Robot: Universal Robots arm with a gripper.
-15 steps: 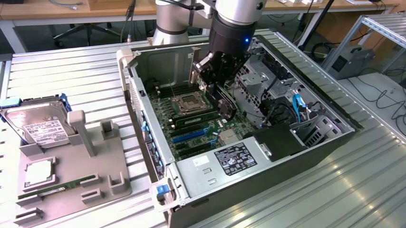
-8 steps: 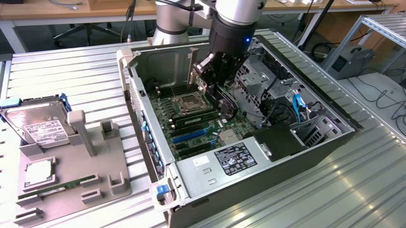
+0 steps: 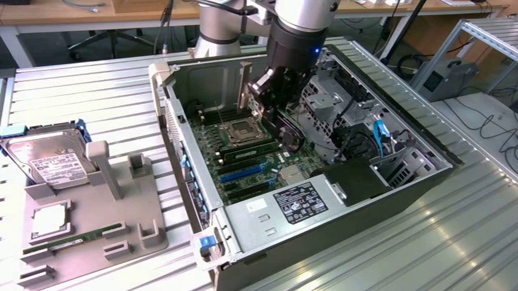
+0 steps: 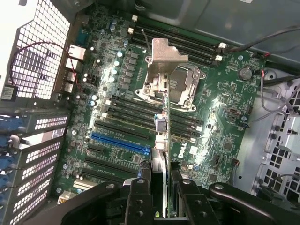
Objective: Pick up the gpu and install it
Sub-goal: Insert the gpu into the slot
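- In the exterior view, the gripper [image 3: 271, 100] hangs inside the open computer case [image 3: 421, 182], in the upper middle of the frame, above the motherboard [image 3: 242, 163].
- The gripper is clenched on the gpu [image 3: 285, 130], a thin dark card held on edge between the fingers and reaching down toward the board.
- In the wrist view, the gripper [image 4: 159, 197] sits at the bottom centre of the frame, its two black fingers [image 4: 138, 199] pressed against either side of the gpu [image 4: 160, 140], which is seen edge-on.
- The card's silver metal bracket [image 4: 165, 54] stands in the upper middle of that frame, in front of the CPU socket [image 4: 180, 86].
- A blue expansion slot [image 4: 119, 143] lies left of centre in the wrist view, just beside the card's lower edge; whether the card touches the board I cannot tell.
- In the exterior view, a grey parts tray [image 3: 89, 236] sits at the lower left outside the case, with a green memory stick [image 3: 73, 239] lying in it and a silver hard drive [image 3: 48, 160] leaning at its upper end.
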